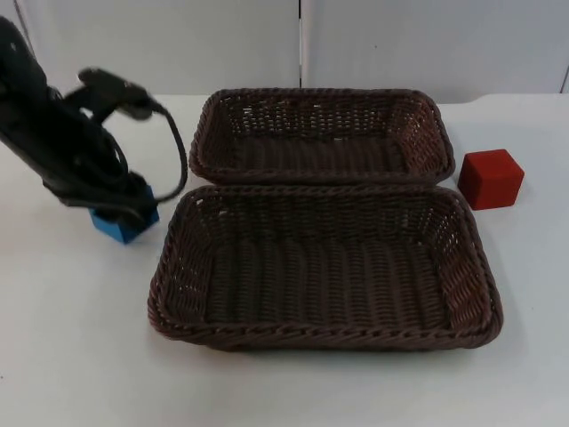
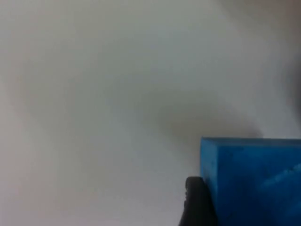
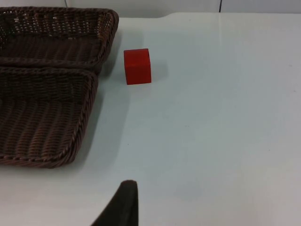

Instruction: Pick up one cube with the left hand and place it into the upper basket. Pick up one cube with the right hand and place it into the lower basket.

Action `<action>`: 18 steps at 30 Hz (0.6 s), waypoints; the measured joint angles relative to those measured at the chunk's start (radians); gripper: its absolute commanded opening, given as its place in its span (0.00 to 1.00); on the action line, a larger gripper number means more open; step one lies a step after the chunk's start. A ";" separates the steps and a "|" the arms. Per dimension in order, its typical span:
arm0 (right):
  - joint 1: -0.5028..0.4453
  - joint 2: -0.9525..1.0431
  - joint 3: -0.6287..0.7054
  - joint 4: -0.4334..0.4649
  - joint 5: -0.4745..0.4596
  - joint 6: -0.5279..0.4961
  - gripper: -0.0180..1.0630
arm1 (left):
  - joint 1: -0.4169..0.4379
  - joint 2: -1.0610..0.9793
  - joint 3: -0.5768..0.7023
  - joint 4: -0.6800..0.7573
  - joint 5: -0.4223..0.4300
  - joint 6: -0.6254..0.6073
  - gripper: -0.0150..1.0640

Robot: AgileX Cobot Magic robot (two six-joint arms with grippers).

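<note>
A blue cube (image 1: 124,226) (image 2: 249,165) is being lifted off the white table, left of the lower basket (image 1: 178,267). My left gripper (image 1: 117,211) is down over it, shut on the cube, and one black fingertip (image 2: 194,200) presses its side. The red cube (image 1: 490,178) (image 3: 137,66) stands to the right of the upper basket (image 1: 442,133) (image 3: 106,33), close to its corner. My right gripper (image 3: 123,205) waits well back from the red cube, above bare table. Both wicker baskets hold nothing.
The two brown baskets lie side by side with rims touching, and the lower basket (image 3: 84,117) is the bigger one. The grey partition wall (image 1: 302,44) closes the far edge. White table spreads left of the blue cube and right of the red one.
</note>
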 measured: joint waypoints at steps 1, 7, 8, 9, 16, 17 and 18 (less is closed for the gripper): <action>0.000 0.000 0.000 0.000 0.000 0.000 0.99 | 0.000 -0.023 0.000 0.000 0.000 -0.019 0.01; 0.000 0.000 0.000 0.000 0.000 0.000 0.99 | 0.000 -0.146 0.000 0.000 0.006 -0.112 0.01; 0.000 0.000 0.000 0.000 0.000 0.000 0.99 | 0.000 -0.170 0.000 0.000 0.009 -0.126 0.01; 0.000 0.000 0.000 0.000 0.000 0.000 0.99 | 0.000 -0.198 0.000 0.000 0.012 -0.135 0.01; 0.000 0.000 0.000 0.000 0.000 0.000 0.99 | 0.000 -0.323 0.000 -0.038 0.021 -0.147 0.01; 0.000 0.000 0.000 0.000 0.000 0.000 0.99 | 0.000 -0.323 0.000 -0.038 0.021 -0.147 0.01; 0.000 0.000 0.000 0.000 0.000 0.000 0.99 | 0.000 -0.336 0.000 -0.040 0.021 -0.149 0.01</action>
